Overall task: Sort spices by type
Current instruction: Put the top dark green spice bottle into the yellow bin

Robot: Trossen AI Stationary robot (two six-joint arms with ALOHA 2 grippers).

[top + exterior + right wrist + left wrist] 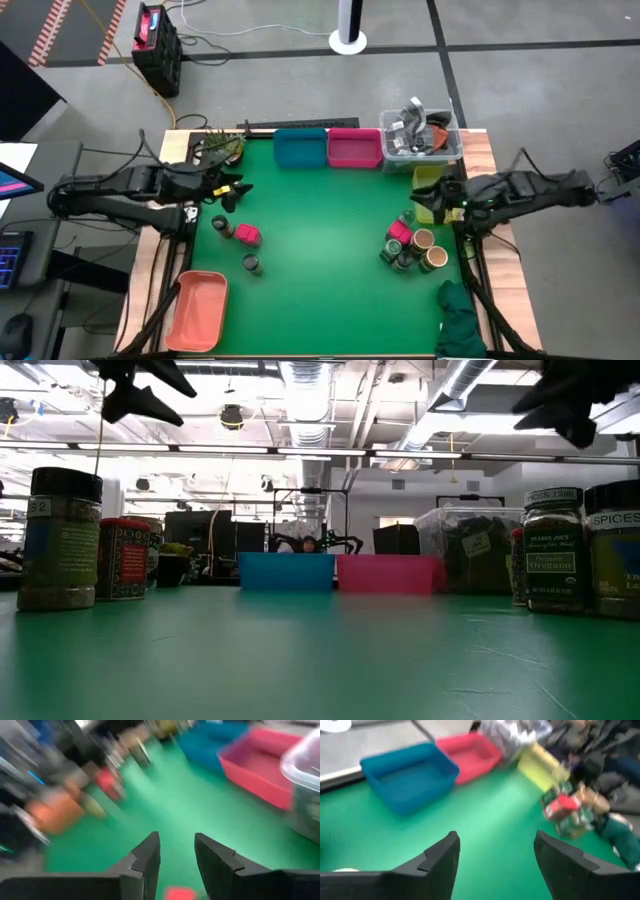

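Two clusters of spices stand on the green mat. On the left are a magenta pack (247, 235) and two dark-lidded jars (220, 224) (252, 264). On the right are tan-topped jars (424, 240) (436, 258), a magenta pack (400, 232) and darker jars (392, 250). My left gripper (235, 190) (495, 855) hangs open in the air, just beyond the left cluster toward the far edge. My right gripper (430, 202) (177, 855) hangs open above the far side of the right cluster. In the low view, both grippers (140, 390) (570, 400) are well above the jars (60, 540) (553, 550).
Along the far edge sit a teal bin (300, 148), a pink bin (354, 148) and a clear tub of clutter (420, 135). A yellow-green bin (428, 180) lies under the right gripper. An orange bin (200, 308) sits near left, a green cloth (462, 320) near right and a plant (220, 148) far left.
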